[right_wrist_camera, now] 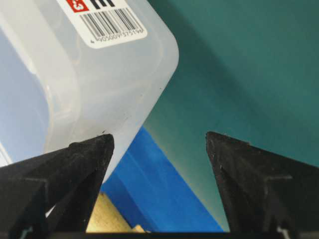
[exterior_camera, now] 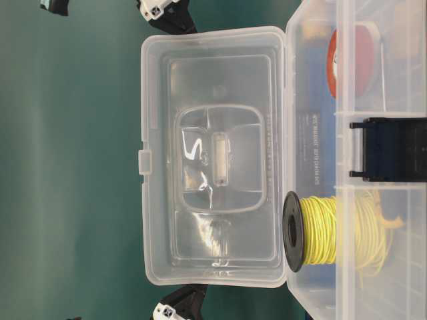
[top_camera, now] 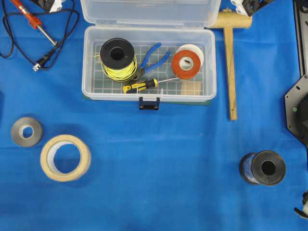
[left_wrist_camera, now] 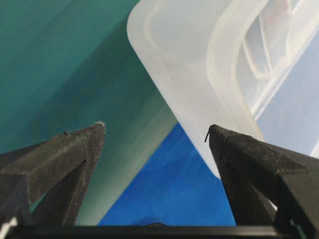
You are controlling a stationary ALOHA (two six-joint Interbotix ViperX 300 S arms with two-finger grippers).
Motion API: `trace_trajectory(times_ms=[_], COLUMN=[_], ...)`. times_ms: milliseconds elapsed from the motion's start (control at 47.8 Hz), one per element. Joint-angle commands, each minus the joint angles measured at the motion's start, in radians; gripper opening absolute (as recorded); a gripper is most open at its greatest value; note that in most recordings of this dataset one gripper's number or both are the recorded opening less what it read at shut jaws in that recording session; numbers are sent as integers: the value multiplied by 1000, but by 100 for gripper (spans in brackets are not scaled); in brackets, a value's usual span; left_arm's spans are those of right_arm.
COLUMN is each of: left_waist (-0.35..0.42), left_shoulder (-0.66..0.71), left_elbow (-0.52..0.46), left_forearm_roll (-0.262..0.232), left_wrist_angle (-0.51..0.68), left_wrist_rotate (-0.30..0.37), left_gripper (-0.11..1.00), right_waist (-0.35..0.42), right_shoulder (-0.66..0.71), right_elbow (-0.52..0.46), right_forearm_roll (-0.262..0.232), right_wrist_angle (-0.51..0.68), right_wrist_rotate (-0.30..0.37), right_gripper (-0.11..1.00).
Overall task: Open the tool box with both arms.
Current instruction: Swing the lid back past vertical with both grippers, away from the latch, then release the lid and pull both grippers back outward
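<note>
The clear plastic tool box point(top_camera: 86, 72) stands open at the back middle of the blue cloth, its lid point(top_camera: 150, 10) swung back and its dark blue latch point(top_camera: 149, 103) hanging at the front. Inside lie a yellow wire spool point(top_camera: 117, 58), blue pliers point(top_camera: 155, 54), red tape point(top_camera: 187, 62) and a screwdriver point(top_camera: 139, 86). My left gripper point(left_wrist_camera: 155, 127) is open just off the lid's left corner point(left_wrist_camera: 189, 64), with nothing between its fingers. My right gripper point(right_wrist_camera: 159, 135) is open beside the lid's right corner point(right_wrist_camera: 99, 74), which bears a barcode label point(right_wrist_camera: 112, 22). Neither holds the lid.
A wooden mallet point(top_camera: 231, 62) lies right of the box and a soldering iron point(top_camera: 33, 21) with its cable at the back left. A grey tape roll point(top_camera: 26, 131) and a masking tape roll point(top_camera: 65, 157) sit front left, a black spool point(top_camera: 263, 168) front right.
</note>
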Motion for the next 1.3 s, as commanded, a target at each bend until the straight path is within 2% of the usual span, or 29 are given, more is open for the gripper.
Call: trace_trajectory(times_ms=[0,272,481,941,1129,1275], left_waist=[-35,-31,3,69,69,64], left_shoulder=[15,5,-40,-264,-319,-311], left_elbow=[-54,-41,8,173,202,199], left_forearm_roll=[-2,-2,-2,-2,-2,-2], left_wrist_angle=[-26,-21,-20,-15,-14,-14], left_wrist_rotate=[-3,-3,-3,-6,-8,-11], left_gripper=[90,90,90,90,90,90], right_waist=[48,43,20,-35,-37,-37], right_shoulder=[17,3,-75,-304,-321,-307], right_elbow=[-54,-41,15,132,150,149], right_forearm_roll=[5,6,6,6,5,8], right_wrist_angle=[-35,-32,-5,103,118,115], right_wrist_rotate=[8,9,14,17,20,23], right_gripper=[81,81,81,81,81,81])
